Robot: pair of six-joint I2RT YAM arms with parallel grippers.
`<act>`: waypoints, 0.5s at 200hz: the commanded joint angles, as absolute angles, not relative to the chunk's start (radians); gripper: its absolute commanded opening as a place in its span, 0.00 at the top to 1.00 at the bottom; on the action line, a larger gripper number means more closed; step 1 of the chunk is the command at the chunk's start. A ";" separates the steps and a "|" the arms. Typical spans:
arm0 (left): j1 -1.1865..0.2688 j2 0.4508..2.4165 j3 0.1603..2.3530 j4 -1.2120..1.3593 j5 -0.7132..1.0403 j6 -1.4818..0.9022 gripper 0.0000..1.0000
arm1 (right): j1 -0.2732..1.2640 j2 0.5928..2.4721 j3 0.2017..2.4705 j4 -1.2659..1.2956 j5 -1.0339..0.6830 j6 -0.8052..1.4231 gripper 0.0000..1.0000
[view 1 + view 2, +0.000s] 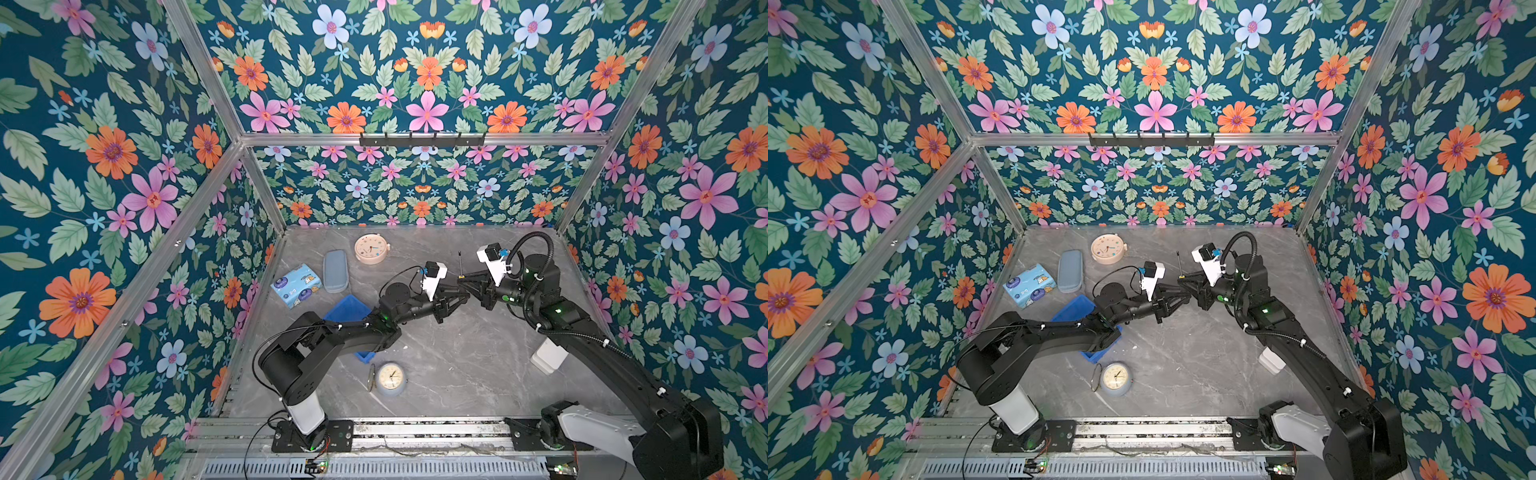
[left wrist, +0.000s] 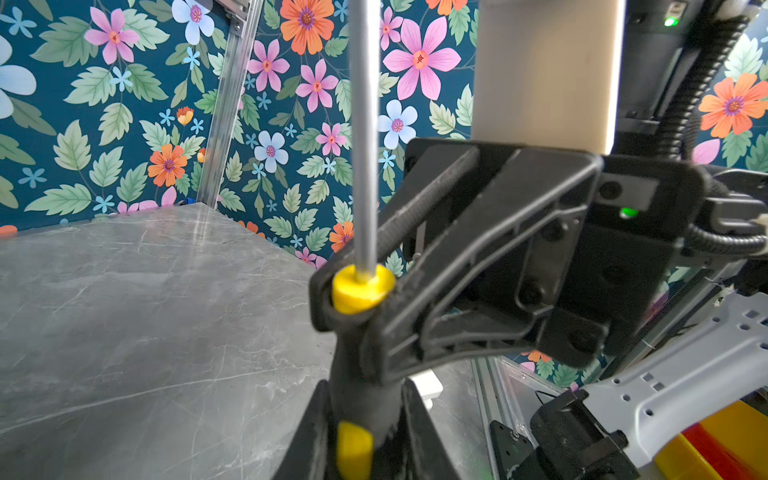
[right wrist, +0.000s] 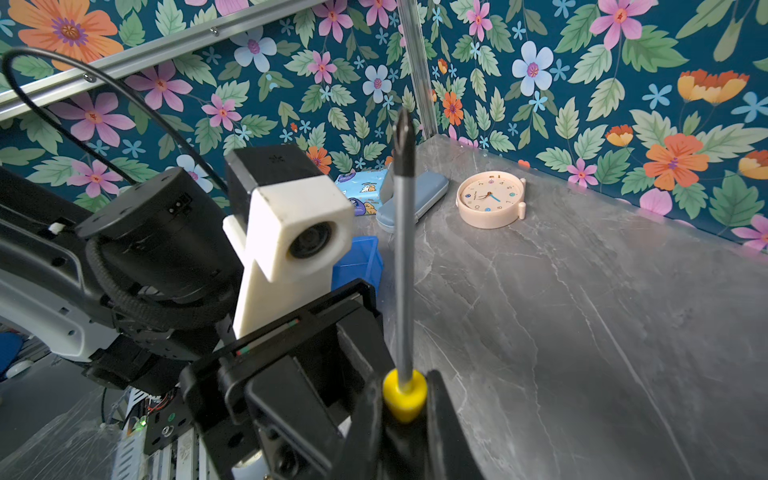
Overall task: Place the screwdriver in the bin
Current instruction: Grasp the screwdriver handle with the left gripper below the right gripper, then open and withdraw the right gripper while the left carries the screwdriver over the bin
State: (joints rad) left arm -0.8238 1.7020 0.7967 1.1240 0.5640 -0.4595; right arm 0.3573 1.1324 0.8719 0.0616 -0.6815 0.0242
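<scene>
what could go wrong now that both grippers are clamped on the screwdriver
1. The left gripper and right gripper are both shut on the screwdriver handle; if one pulls before the other opens, the tool could twist or slip out.
2. The left grips low on the handle with the long shaft upright, so it may tip once released.
3. The bin lies mostly under the left arm, which could nudge it while swinging round.

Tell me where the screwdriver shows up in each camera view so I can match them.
In a top view: screwdriver right of centre, thin shaft rising from the right gripper.
In a top view: screwdriver just right of centre, same pose.
Left wrist: screwdriver mid-frame, shaft cut off by the frame edge.
Right wrist: screwdriver mid-frame, whole shaft and dark tip visible.
Shared landmark: right gripper shut on its yellow collar.
</scene>
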 commanded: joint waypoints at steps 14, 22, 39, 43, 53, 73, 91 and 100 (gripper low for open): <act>-0.824 1.675 0.783 1.128 0.497 -0.408 1.00 | 0.359 1.131 0.908 0.064 -0.695 0.039 0.76; -0.824 1.664 0.777 1.121 0.483 -0.402 1.00 | 0.360 1.133 0.921 0.054 -0.702 0.044 0.60; -0.822 1.634 0.752 1.098 0.429 -0.396 1.00 | 0.360 1.131 0.942 0.040 -0.713 0.052 0.32; -0.823 1.624 0.745 1.092 0.412 -0.397 1.00 | 0.361 1.129 0.944 0.036 -0.713 0.051 0.26; -0.820 1.599 0.727 1.073 0.374 -0.396 1.00 | 0.364 1.123 0.949 0.029 -0.712 0.049 0.21; -0.816 1.534 0.704 0.999 0.304 -0.400 1.00 | 0.369 1.116 0.956 0.005 -0.716 0.046 0.16; -0.816 1.463 0.688 0.920 0.254 -0.402 1.00 | 0.385 1.111 0.959 -0.010 -0.718 0.028 0.12; -0.815 1.427 0.680 0.872 0.233 -0.400 1.00 | 0.400 1.108 0.962 -0.019 -0.714 0.010 0.10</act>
